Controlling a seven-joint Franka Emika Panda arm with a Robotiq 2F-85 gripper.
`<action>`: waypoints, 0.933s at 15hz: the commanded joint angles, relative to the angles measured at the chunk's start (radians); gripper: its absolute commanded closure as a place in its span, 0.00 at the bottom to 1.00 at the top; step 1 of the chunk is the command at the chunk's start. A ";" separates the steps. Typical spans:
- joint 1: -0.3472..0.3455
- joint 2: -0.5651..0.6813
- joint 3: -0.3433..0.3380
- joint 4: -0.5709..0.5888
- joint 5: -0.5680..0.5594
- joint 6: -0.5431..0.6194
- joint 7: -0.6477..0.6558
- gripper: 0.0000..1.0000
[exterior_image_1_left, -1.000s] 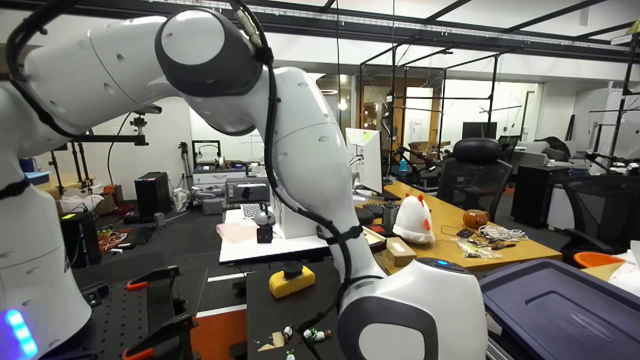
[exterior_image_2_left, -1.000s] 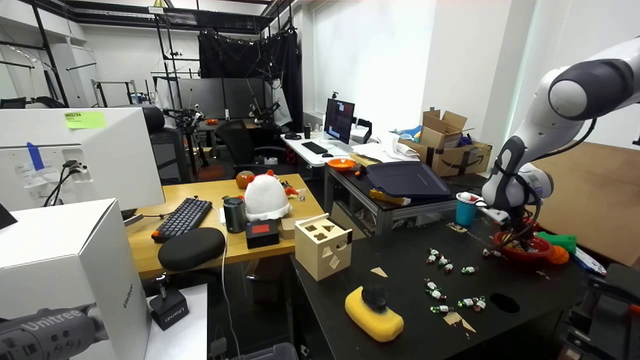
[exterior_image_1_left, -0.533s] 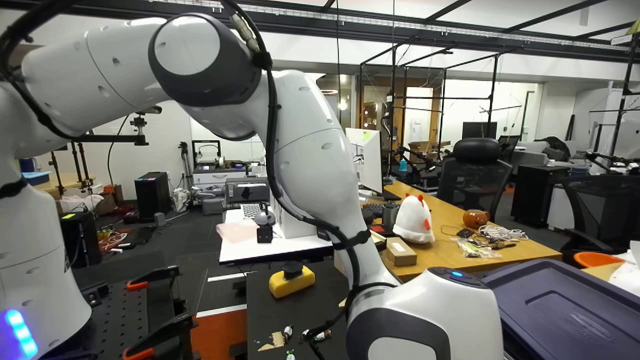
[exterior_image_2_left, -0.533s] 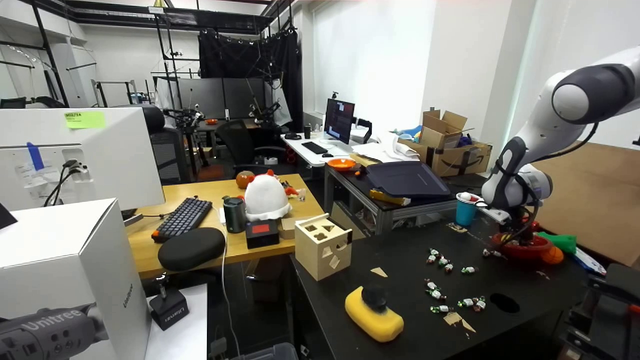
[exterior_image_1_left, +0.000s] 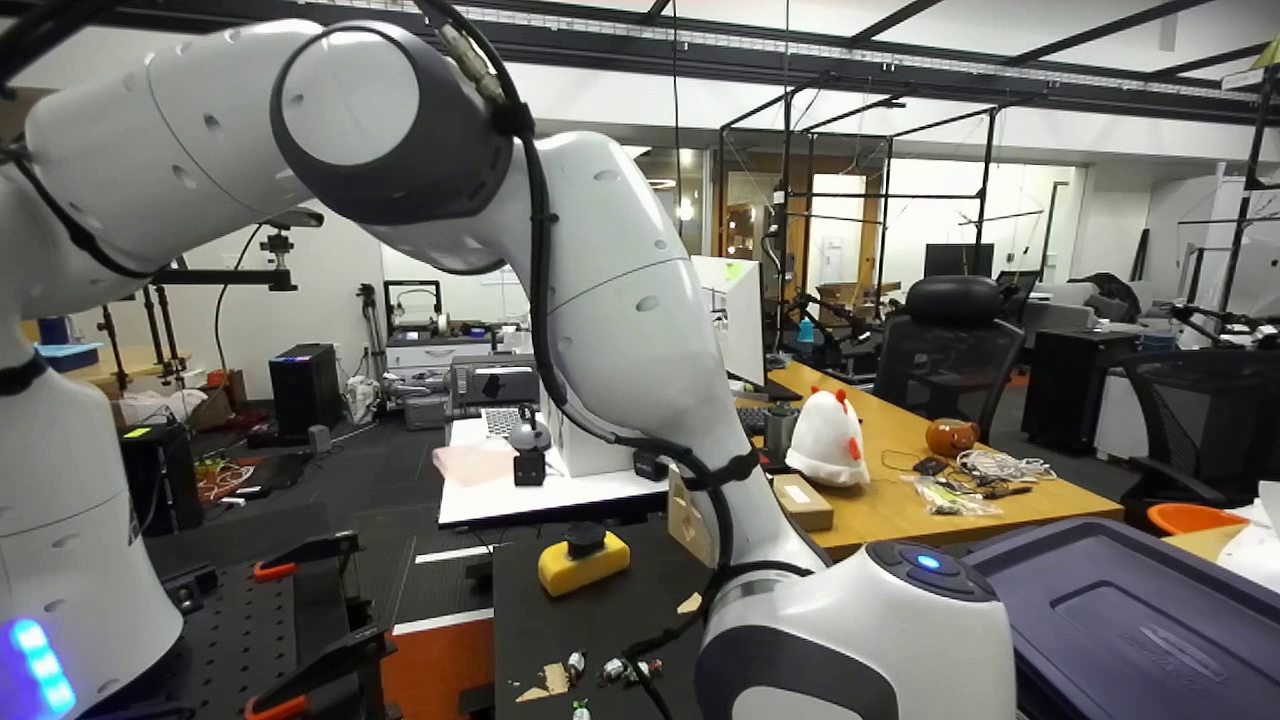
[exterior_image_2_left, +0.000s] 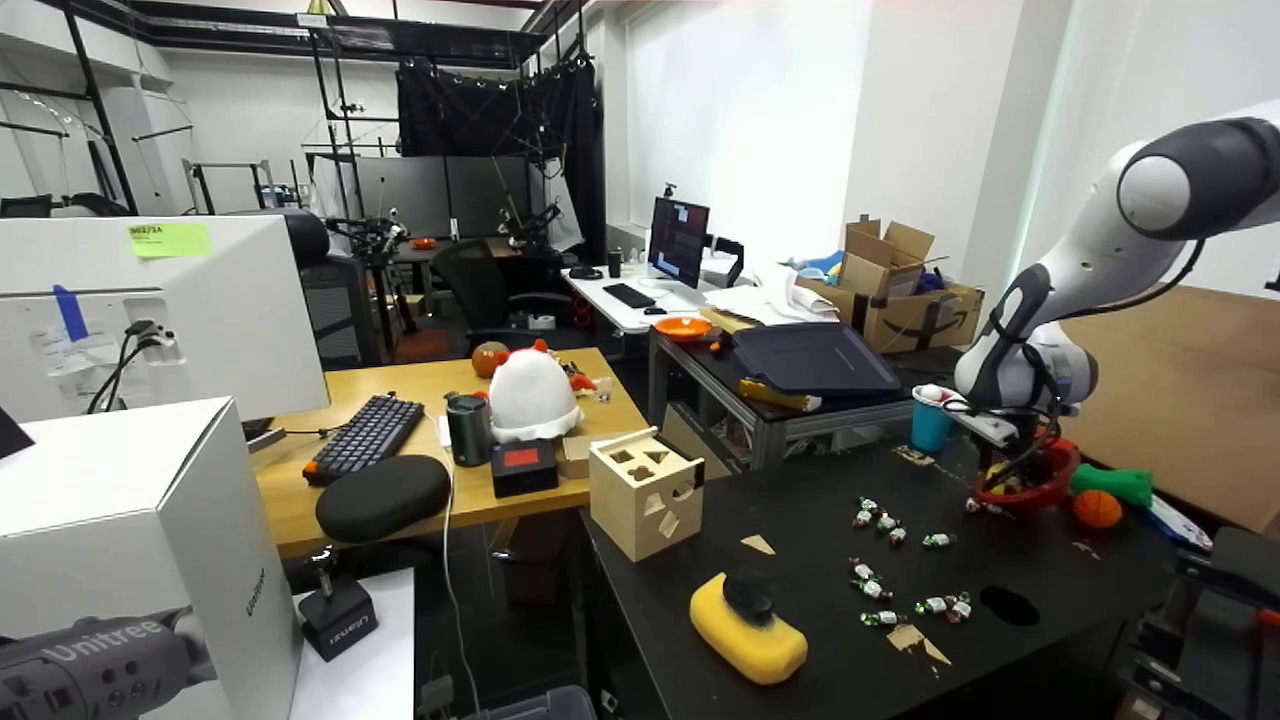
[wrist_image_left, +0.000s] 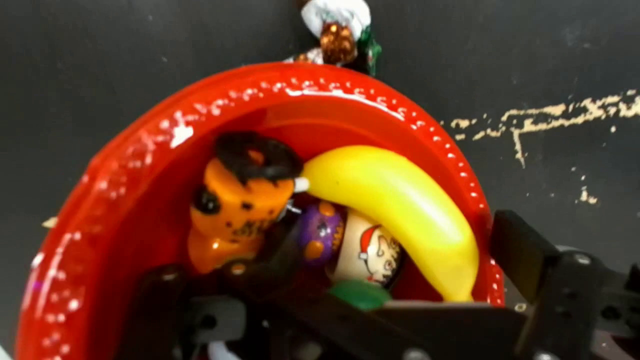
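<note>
A red bowl (exterior_image_2_left: 1060, 478) stands on the black table in an exterior view, tilted with its right side higher. It fills the wrist view, where its red rim (wrist_image_left: 280, 77) shows. Inside lie a yellow banana (wrist_image_left: 395, 192), an orange toy (wrist_image_left: 245, 210), a purple ball (wrist_image_left: 321, 232), a cream piece with a drawn face (wrist_image_left: 372, 250) and a green item (wrist_image_left: 360, 294). My gripper (wrist_image_left: 395, 245) is at the bowl, its fingers apart. The right finger is at the rim's outer side; the left is dark over the bowl. In an exterior view the cable partly hides the gripper (exterior_image_2_left: 1008, 450).
Near the bowl are an orange ball (exterior_image_2_left: 1098, 509), a green item (exterior_image_2_left: 1115, 485) and a blue cup (exterior_image_2_left: 930, 425). Several wrapped candies (exterior_image_2_left: 868, 580) lie scattered. A yellow block (exterior_image_2_left: 750, 635) and a wooden shape box (exterior_image_2_left: 645, 495) stand nearer the table's edge.
In an exterior view the bowl has shifted left and tilted, so the orange ball now stands apart from it. The arm has leaned over slightly, its hand moving a little with the bowl.
</note>
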 joint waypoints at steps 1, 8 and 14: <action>-0.054 -0.029 0.098 -0.011 0.070 0.004 -0.134 0.00; -0.080 -0.030 0.159 -0.010 0.167 -0.006 -0.294 0.00; -0.129 -0.036 0.236 0.003 0.219 -0.029 -0.466 0.00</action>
